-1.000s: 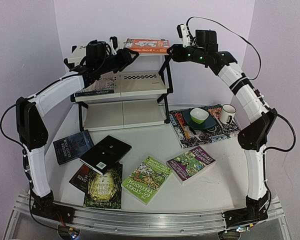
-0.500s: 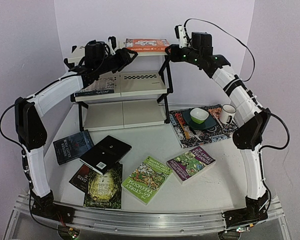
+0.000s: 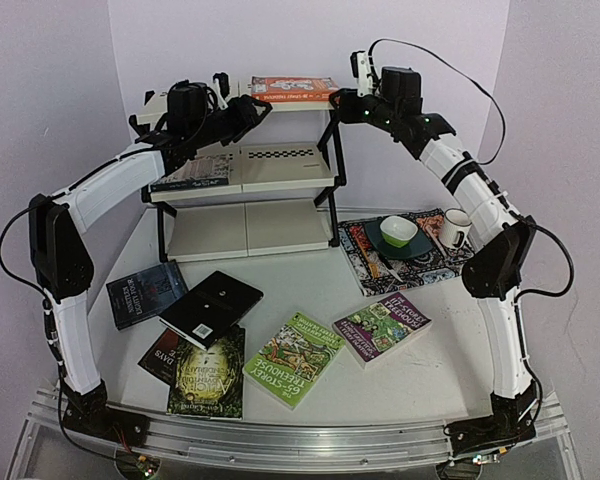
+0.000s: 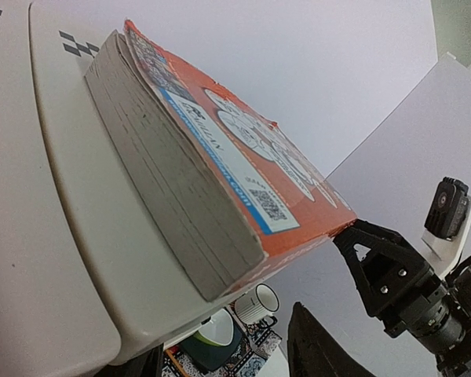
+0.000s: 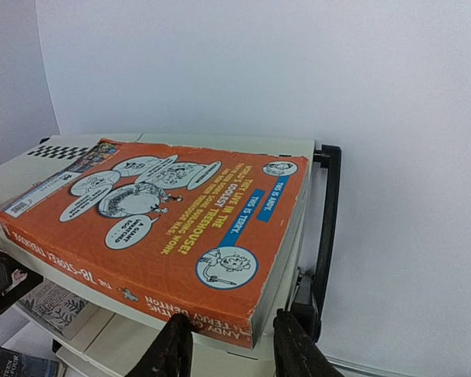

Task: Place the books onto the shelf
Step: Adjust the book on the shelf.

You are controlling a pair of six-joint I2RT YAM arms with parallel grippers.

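Observation:
An orange book lies flat on the top tier of the shelf. My right gripper hovers at its right end; in the right wrist view the fingers stand apart, open, just short of the orange book's near corner. At the book's left end my left gripper is open beside the page edge, holding nothing. A pale book lies on the middle tier. On the table lie dark blue, black, green-gold, bright green and purple books.
A patterned mat right of the shelf carries a green bowl on a dark plate and a white mug. The shelf's black post stands right beside my right fingers. White walls close in behind and at both sides.
My right arm has swung left, bringing its gripper closer to the orange book's right end. The left arm has shifted slightly left, and the books on the table have not moved.

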